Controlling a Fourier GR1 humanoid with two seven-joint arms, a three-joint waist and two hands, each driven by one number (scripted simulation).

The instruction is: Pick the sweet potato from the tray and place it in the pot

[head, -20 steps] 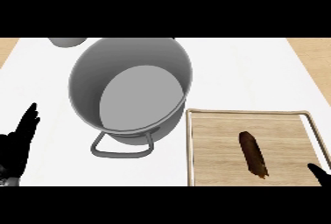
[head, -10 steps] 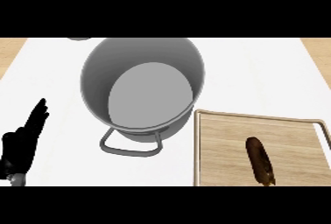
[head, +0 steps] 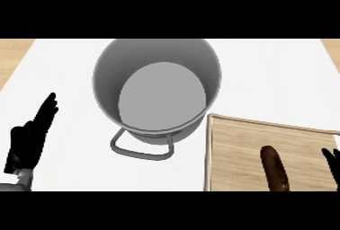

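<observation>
Returning into view at the tabletop's near right edge, the right hand shows only fingertips; spread or curled, cannot tell. Just beside it, untouched, the sweet potato lies on the tray; grasp not begun. Left hand rests near left, fingers straight. Farther back, the pot stands empty.

The pot looks like matt grey metal. Right of it, the tray shows pale wood grain; the sweet potato seems dull and rough-skinned.
</observation>
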